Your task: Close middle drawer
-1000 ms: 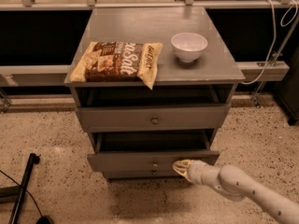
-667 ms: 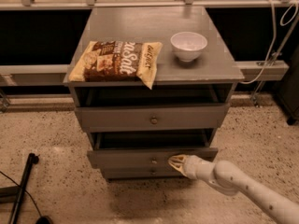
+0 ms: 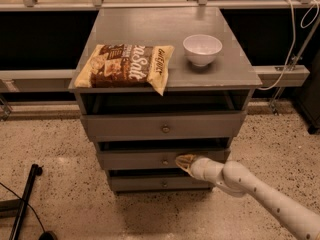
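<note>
The middle drawer [image 3: 135, 159] is the shallow grey front with a small brass knob [image 3: 165, 161], second from the top in the grey cabinet. It stands out only a little, with a dark gap above its front. My gripper [image 3: 183, 161] comes in from the lower right on its white arm. Its tan tip is shut and rests against the drawer front, just right of the knob. It holds nothing.
The taller top drawer [image 3: 162, 126] stands out a little. The narrow bottom drawer [image 3: 160, 183] sits below. A snack bag [image 3: 127, 66] and a white bowl [image 3: 202, 49] lie on the cabinet top [image 3: 225, 76]. A black stand [image 3: 25, 199] is on the floor at the left.
My gripper has moved left along the middle drawer's front towards the knob, and the drawer has slid further into the cabinet.
</note>
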